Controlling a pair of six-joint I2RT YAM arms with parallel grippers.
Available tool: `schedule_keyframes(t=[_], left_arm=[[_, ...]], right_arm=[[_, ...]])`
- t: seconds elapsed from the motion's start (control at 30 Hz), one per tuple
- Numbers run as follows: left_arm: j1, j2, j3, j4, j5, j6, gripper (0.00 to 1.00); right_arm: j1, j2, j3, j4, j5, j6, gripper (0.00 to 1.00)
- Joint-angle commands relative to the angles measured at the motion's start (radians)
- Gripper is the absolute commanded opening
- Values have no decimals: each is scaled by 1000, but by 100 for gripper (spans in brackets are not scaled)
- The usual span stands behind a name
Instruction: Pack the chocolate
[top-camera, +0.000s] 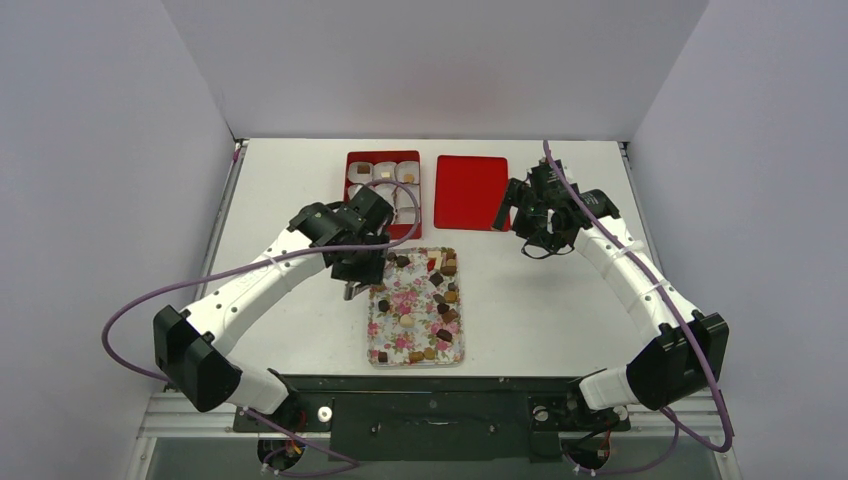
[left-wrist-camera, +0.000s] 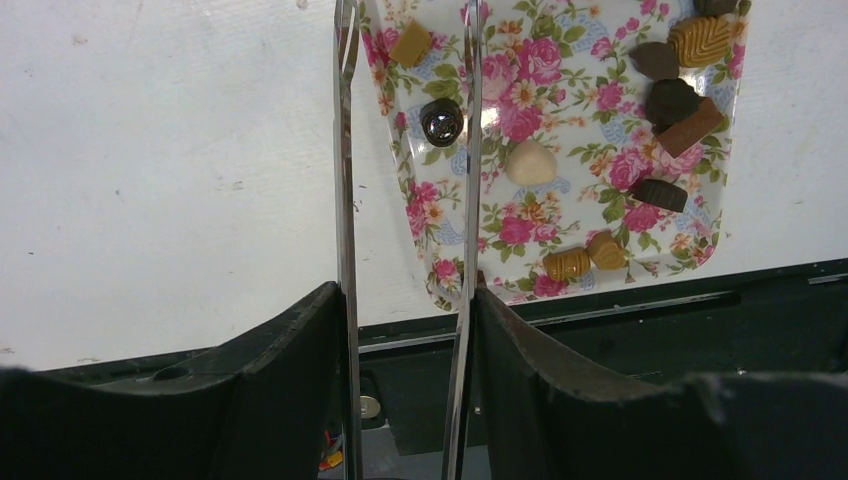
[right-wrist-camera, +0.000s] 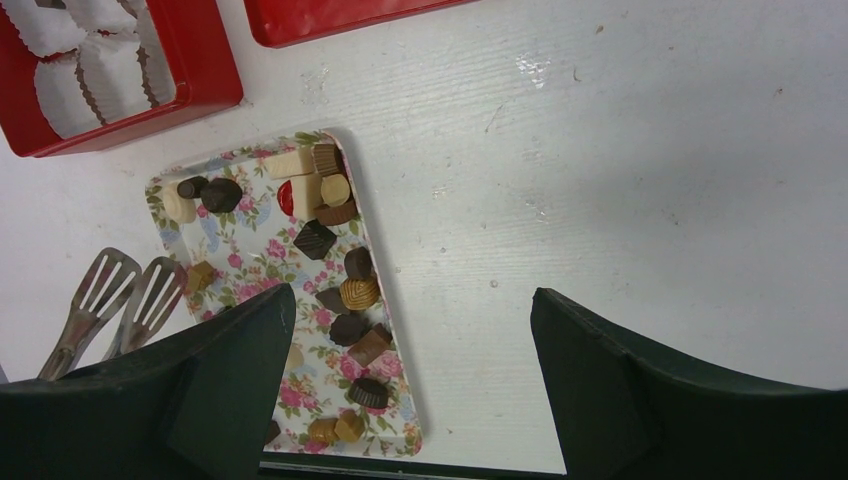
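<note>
- Left gripper (left-wrist-camera: 405, 292) clamps tongs (left-wrist-camera: 345, 150), tips at the left edge of the tray (left-wrist-camera: 590, 130).
- Right gripper (right-wrist-camera: 412, 296) gapes wide, empty, right of the tray.
- Chocolate (left-wrist-camera: 530, 162) lies scattered on it.

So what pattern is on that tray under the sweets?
Pink roses with green leaves on a white ground; the tray shows best in the left wrist view.

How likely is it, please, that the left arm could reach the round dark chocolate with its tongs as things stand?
Probably yes: the tongs in the left end effector frame the round dark chocolate in the wrist view, and nothing on the floral tray crowds it. Their height is unclear.
</note>
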Motion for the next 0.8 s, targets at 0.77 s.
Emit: schedule_keyframes(t=[0.77], left_arm=[[-19,22,-99,95,33,24,39]], right_arm=[[5,-16,-9,19,16,7,83]])
